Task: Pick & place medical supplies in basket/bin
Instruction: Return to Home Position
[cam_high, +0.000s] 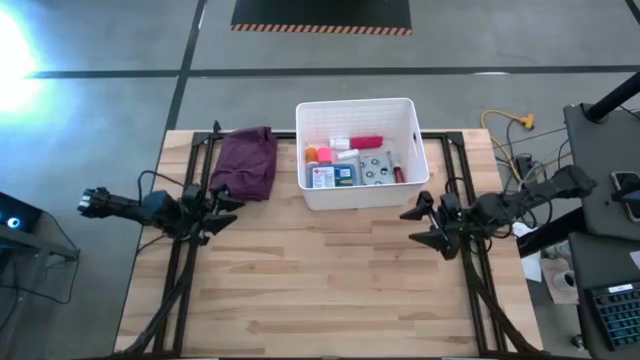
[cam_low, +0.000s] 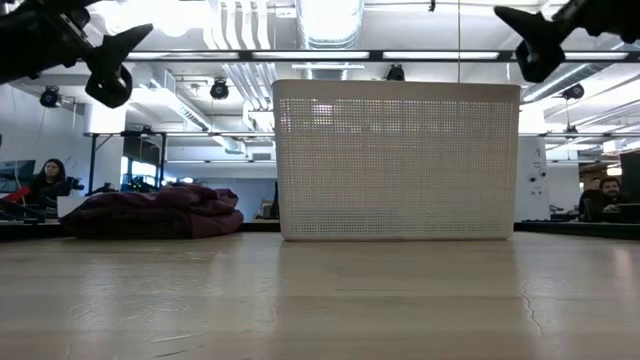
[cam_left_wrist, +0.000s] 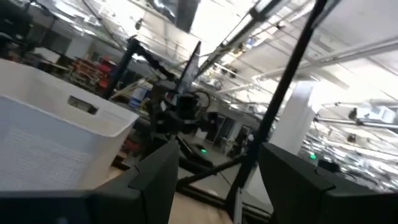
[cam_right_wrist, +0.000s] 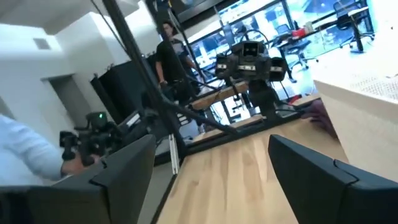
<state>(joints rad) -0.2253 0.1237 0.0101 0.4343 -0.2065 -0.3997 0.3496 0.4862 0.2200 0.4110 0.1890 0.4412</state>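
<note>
The white bin (cam_high: 358, 152) stands at the table's far middle; its perforated wall (cam_low: 397, 160) fills the middle of the low view. Inside lie the medical supplies (cam_high: 352, 165): a blue first-aid box with red cross, a red tube, orange and pink caps, a grey-green packet. My left gripper (cam_high: 228, 210) hovers open above the table, left of the bin and near the purple cloth. My right gripper (cam_high: 422, 225) hovers open to the bin's near right. The two grippers point toward each other and hold nothing.
A folded purple cloth (cam_high: 247, 161) lies left of the bin on the table's far left. The near half of the wooden table (cam_high: 320, 290) holds no objects. Dark frame rails run along both sides. People sit in the room beyond the table.
</note>
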